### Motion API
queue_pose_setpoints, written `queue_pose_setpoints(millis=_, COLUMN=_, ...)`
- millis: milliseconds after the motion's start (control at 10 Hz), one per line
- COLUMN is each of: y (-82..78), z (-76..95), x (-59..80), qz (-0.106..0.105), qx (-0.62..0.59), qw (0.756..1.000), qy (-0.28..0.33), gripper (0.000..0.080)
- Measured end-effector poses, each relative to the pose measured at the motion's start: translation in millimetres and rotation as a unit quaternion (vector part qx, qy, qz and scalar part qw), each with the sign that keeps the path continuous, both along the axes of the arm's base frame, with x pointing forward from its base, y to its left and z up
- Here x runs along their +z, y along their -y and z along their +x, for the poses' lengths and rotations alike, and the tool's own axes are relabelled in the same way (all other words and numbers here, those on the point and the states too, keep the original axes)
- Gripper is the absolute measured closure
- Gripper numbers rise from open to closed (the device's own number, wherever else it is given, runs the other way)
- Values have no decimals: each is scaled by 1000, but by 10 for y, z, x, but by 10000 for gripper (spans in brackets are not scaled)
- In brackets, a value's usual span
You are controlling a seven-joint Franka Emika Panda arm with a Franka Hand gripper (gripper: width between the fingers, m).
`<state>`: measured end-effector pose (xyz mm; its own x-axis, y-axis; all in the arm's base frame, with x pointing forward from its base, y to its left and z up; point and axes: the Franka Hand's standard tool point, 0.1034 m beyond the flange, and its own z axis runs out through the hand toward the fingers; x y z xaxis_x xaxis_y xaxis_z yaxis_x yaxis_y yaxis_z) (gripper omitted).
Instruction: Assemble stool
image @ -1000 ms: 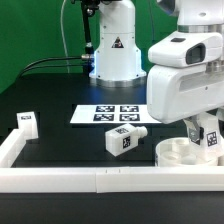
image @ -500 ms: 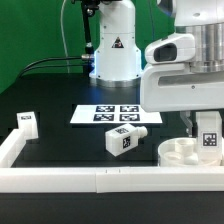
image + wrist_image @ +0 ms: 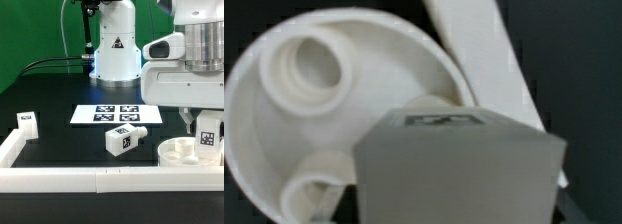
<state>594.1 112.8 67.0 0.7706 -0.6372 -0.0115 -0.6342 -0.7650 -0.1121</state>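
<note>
My gripper point(image 3: 203, 128) is shut on a white stool leg point(image 3: 209, 138) with a black-and-white tag. It holds the leg upright over the round white seat disc point(image 3: 180, 152) at the exterior view's right. I cannot tell whether the leg's lower end touches the disc. In the wrist view the held leg point(image 3: 455, 160) fills the middle, with my fingers showing at its two sides. The seat disc point(image 3: 313, 70) with its round sockets lies behind it. A second leg point(image 3: 124, 138) lies on the table at the centre. A third leg point(image 3: 27, 123) stands at the left.
The marker board point(image 3: 118, 114) lies flat behind the loose leg. A long white border rail point(image 3: 100, 178) runs along the front and left edges, close to the seat disc; it also shows in the wrist view point(image 3: 473, 40). The robot base point(image 3: 113, 50) stands at the back.
The arm's wrist housing has turned. The held leg has stayed over the seat disc. The loose legs have not moved.
</note>
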Motion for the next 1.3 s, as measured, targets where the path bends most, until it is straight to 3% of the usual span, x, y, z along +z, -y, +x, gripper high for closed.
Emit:
queue_pose_setpoints(millis=300, y=-14, z=-21, x=-25, qz=35, qx=-222, qw=974, qy=-14, gripper=466)
queue_pose_setpoints(millis=500, y=-41, z=-47, x=-10, qz=36, qx=-229, qw=972, qy=-38, gripper=466)
queue_pose_setpoints(millis=700, y=-44, z=-50, x=-25, qz=42, qx=-293, qw=954, qy=-45, gripper=466)
queue_pose_setpoints(millis=900, y=-35, z=-29, x=-11, qz=64, qx=-390, qw=917, qy=-56, gripper=466)
queue_pose_setpoints(millis=1100, y=-65, z=-44, x=-42, qz=82, qx=-526, qw=844, qy=-69, gripper=466)
queue_pose_setpoints(millis=1300, y=-71, z=-45, x=-42, qz=81, qx=-516, qw=850, qy=-68, gripper=466)
